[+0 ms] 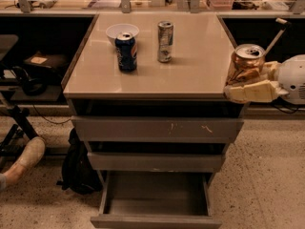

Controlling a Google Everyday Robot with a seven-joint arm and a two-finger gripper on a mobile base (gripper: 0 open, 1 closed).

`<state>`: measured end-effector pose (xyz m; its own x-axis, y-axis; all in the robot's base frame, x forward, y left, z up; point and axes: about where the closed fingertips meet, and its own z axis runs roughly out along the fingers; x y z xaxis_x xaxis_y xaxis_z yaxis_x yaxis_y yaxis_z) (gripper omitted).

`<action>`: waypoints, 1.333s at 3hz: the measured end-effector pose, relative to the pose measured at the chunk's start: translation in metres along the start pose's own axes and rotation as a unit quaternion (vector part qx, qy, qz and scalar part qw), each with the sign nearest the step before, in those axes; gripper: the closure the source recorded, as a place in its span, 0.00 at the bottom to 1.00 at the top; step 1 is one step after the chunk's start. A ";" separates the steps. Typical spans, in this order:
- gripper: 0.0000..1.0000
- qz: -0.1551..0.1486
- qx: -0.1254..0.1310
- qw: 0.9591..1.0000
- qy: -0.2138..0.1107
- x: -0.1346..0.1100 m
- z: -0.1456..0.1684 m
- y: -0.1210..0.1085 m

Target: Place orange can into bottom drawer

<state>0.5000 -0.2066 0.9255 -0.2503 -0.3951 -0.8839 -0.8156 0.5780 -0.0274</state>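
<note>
My gripper (245, 82) is at the right edge of the cabinet top, shut on the orange can (248, 58), which stands upright between the pale fingers (250, 92) and shows its silver top. The can hangs at the cabinet's front right corner, a little above the top's level. The bottom drawer (156, 221) is pulled open at the lower middle and looks empty inside. It lies well below and to the left of the can.
A dark blue can (126, 51), a white bowl (122, 31) and a slim silver can (165, 41) stand on the cabinet top (190, 75). Two upper drawers (157, 129) are slightly open. A black bag (76, 168) and a person's shoe (24, 159) lie left of the cabinet.
</note>
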 end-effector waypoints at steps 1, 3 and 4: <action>1.00 -0.005 0.018 1.000 -0.005 0.019 -0.001 0.016; 1.00 0.004 0.078 0.992 -0.100 0.101 0.039 0.071; 1.00 0.017 0.114 0.989 -0.089 0.197 0.068 0.086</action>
<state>0.4162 -0.1859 0.7170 -0.1634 -0.2517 -0.9539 -0.6635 0.7436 -0.0826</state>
